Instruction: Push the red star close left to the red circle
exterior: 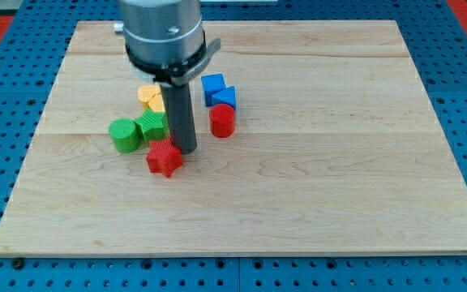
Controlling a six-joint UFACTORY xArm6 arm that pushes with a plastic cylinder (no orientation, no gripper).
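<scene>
Red star [164,158] lying flat on tabletop [339,178], left of centre, toward view's bottom from block cluster; ridged sides, points facing outward. Red circle [222,121] standing upright as short cylinder, sitting toward view's upper right of star, apart from it, not touching. My tip [186,150] resting just beside star's upper right edge, sitting between star and circle, closer to star.
</scene>
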